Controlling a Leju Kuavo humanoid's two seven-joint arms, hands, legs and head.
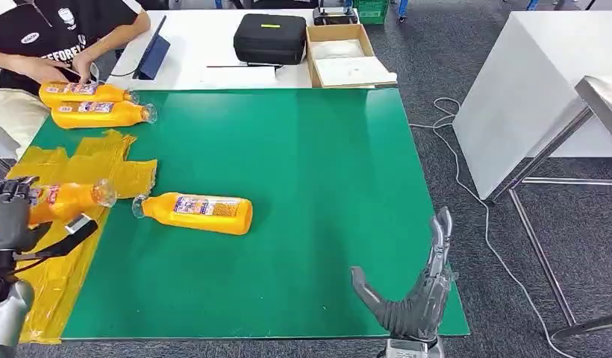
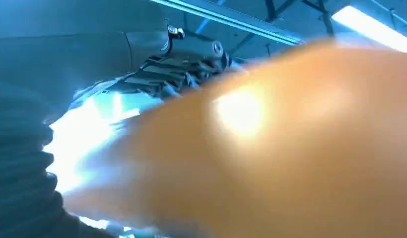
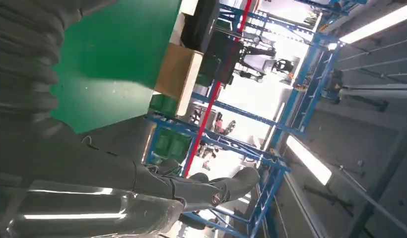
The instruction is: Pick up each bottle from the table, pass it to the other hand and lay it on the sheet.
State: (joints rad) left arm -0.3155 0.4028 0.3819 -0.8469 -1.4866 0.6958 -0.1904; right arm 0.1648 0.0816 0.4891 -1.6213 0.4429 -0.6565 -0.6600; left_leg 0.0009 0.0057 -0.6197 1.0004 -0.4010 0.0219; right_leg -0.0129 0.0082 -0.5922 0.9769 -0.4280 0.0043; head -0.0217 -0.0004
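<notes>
We see the left robot hand [image 1: 10, 212] gripping an orange bottle [image 1: 68, 200] above the yellow sheet [image 1: 79, 175] at the green surface's [image 1: 303, 171] left edge. A second bottle [image 1: 198, 213] lies on the green just beside the sheet. The right robot hand [image 1: 415, 291] hangs empty, fingers spread, at the near right corner. Two more bottles [image 1: 94, 104] lie far left, by a person's hand [image 1: 49, 69].
</notes>
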